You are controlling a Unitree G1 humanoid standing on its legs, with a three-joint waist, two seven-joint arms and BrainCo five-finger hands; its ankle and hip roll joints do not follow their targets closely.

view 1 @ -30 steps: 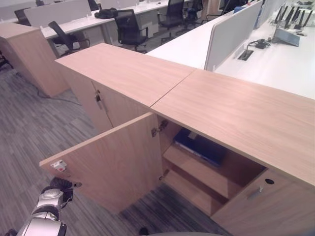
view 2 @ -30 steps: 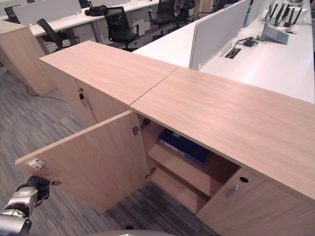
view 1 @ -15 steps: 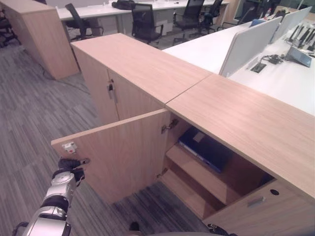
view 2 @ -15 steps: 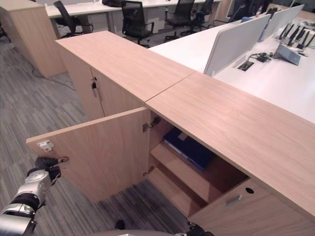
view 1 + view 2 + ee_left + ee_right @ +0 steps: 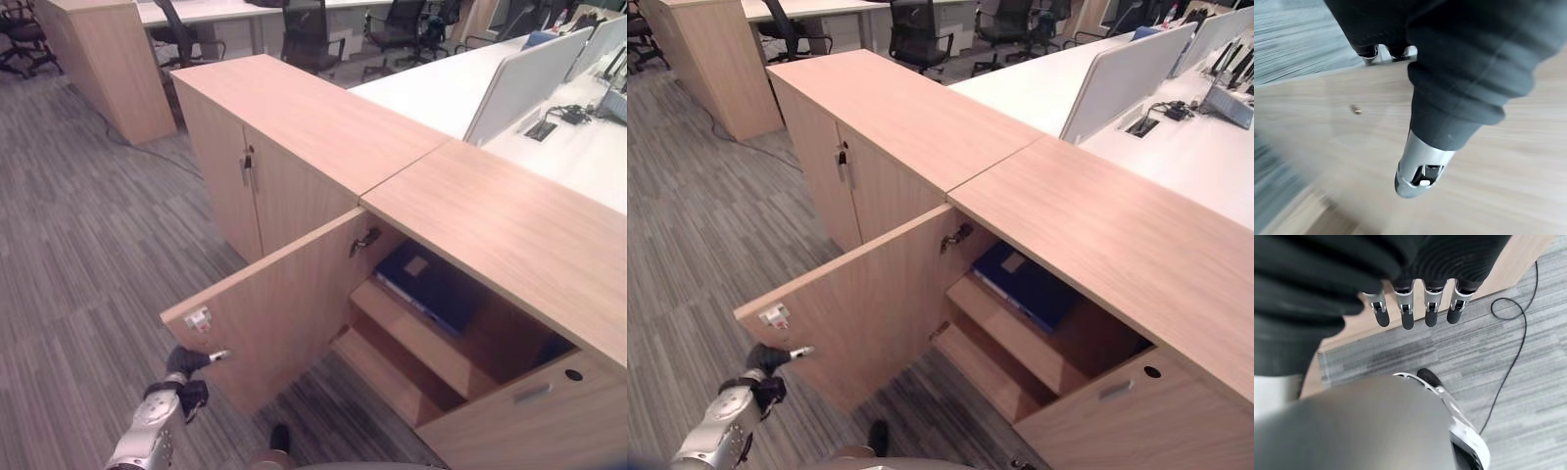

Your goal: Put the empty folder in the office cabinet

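- Blue folder point(image 5: 1024, 285) lies flat on the upper shelf point(image 5: 1014, 333) inside the office cabinet point(image 5: 490, 225), at about 3 o'clock from view centre. It sits well back under the cabinet top, so it looks already stowed; I judge the placing step done.
- Left cabinet door point(image 5: 279, 308) stands swung out toward 7 o'clock, hinge point(image 5: 365, 238) at its inner top corner. It is open because the shelf had to be reached; closing it looks like the step in hand.
- Left hand point(image 5: 181, 377) is at 7 o'clock, low, at the door's free edge, just under the white latch plate point(image 5: 198, 317) with its thumb against the door's inner face. That is the sensible place to drive the door, farthest from the hinge.
- Left hand's fingers: in its wrist view they are mostly hidden behind the dark cover, with the door face close behind. Cannot tell whether they are curled on the door or only beside it.
- Right hand point(image 5: 1415, 308) hangs idle over the grey carpet point(image 5: 1528, 396), fingers straight and apart from one another, holding nothing.
- Right door point(image 5: 534, 416) at 4 o'clock is closed.
- Neighbouring cabinet point(image 5: 294, 127) at 11 o'clock is closed.
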